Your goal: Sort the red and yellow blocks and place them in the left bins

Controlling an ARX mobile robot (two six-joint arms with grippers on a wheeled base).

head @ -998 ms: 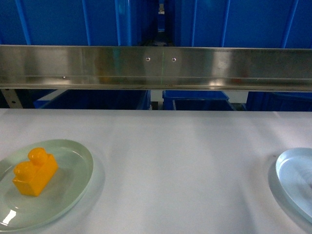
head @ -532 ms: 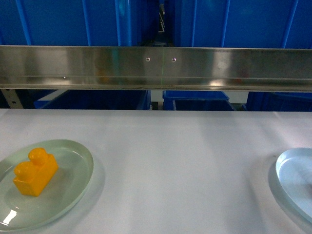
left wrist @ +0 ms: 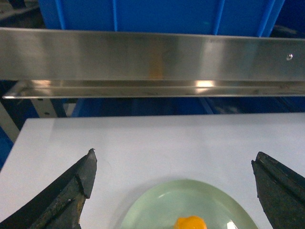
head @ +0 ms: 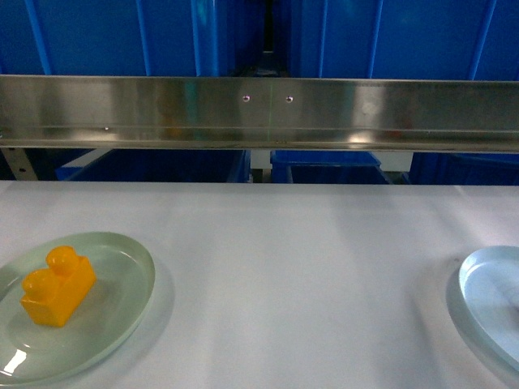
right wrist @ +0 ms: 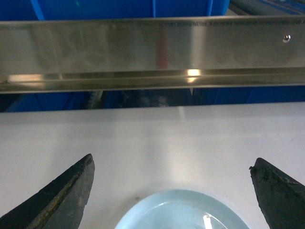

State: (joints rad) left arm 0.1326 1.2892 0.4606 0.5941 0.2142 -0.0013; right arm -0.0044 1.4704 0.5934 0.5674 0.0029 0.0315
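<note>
An orange-yellow brick (head: 58, 285) with two round studs lies on a pale-green plate (head: 122, 312) at the table's front left. In the left wrist view only the brick's top stud (left wrist: 190, 223) shows at the bottom edge, between the wide-apart fingers of my open left gripper (left wrist: 174, 164), which holds nothing. My right gripper (right wrist: 171, 167) is open too, over a pale-blue plate (right wrist: 157, 217). A sliver of a red block shows on that plate at the head view's right edge. Blue bins (head: 162, 36) stand behind and above a steel rail. Neither gripper shows in the head view.
A long steel rail (head: 259, 112) crosses the scene just past the white table's far edge. More blue crates (head: 324, 166) sit lower behind it. The pale-blue plate (head: 495, 304) lies at the table's front right. Bare white tabletop (head: 300, 275) lies between the two plates.
</note>
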